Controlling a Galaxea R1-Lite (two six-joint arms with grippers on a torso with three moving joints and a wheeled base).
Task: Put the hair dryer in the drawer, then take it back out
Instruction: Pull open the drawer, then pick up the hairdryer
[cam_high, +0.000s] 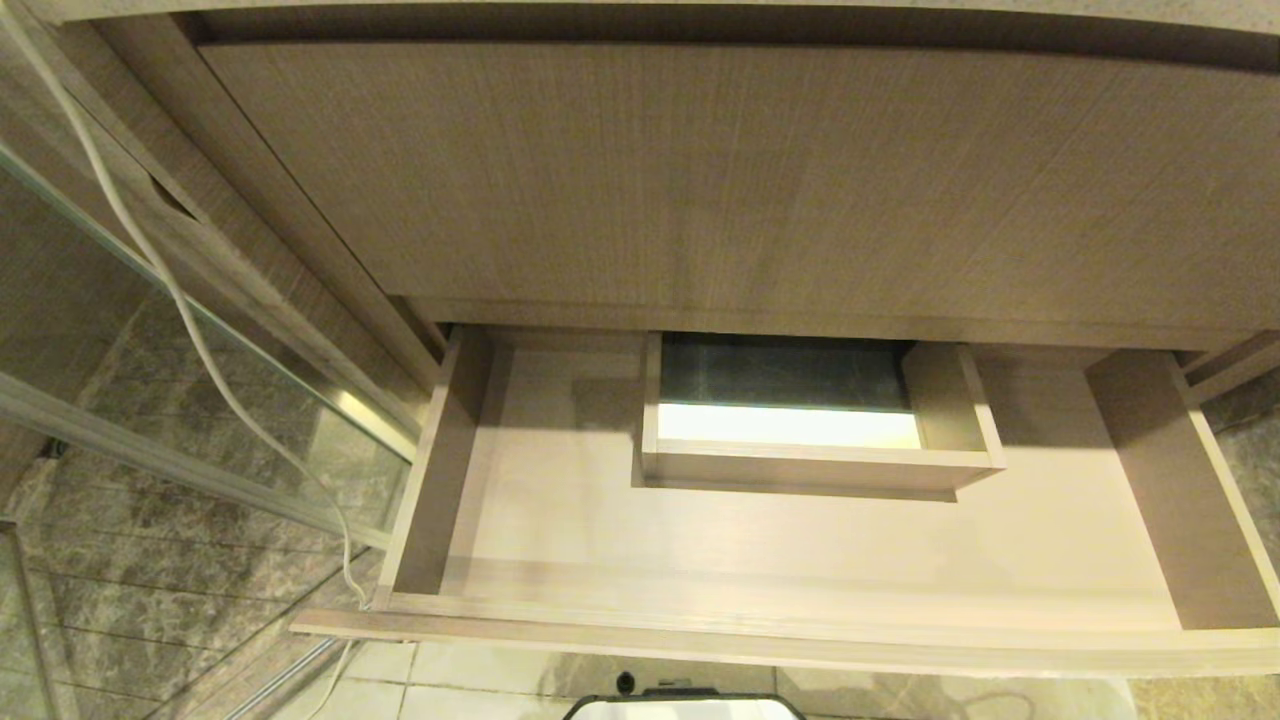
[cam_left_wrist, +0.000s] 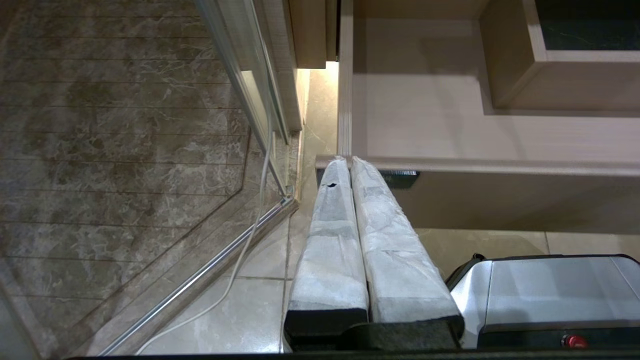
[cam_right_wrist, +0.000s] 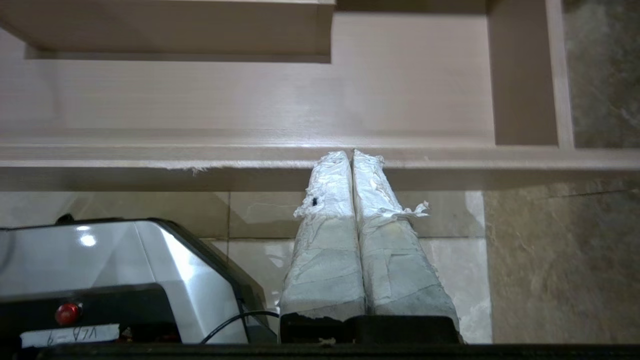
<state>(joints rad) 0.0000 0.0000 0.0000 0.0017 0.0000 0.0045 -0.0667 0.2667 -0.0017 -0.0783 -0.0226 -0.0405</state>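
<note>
Marble-patterned floor tiles and a glass partition frame the work area below a light-wood vanity.

Nearest, the robot's silver base (cam_right_wrist: 125, 265) sits beside and below both sets of jaws. The left gripper (cam_left_wrist: 350, 162) hangs with its jaws pressed together, holding nothing, its tips at the top edge of the left end of the drawer front. The right gripper (cam_right_wrist: 351, 156) likewise has its jaws closed and empty, tips over the front lip toward the right end. Neither arm shows in the head view.

Beyond the jaws, the drawer (cam_high: 480, 600) stands pulled open. Its pale interior shows nothing but the boxed cutout (cam_high: 820, 465) at the back. A taller wood panel (cam_high: 720, 170) rises behind that. A long thin white cable (cam_high: 190, 320) trails down along the glass partition (cam_high: 150, 400), off to the outer side of the left jaws.

The hair dryer is visible in no view: not in the drawer, not in either gripper.

Risk, as judged: with the dryer unlocated, any reach proceeds blind. The loose cable could be mistaken for the dryer's cord, or snagged by the left arm. Closed jaws so near the lip could strike it on an advance.
</note>
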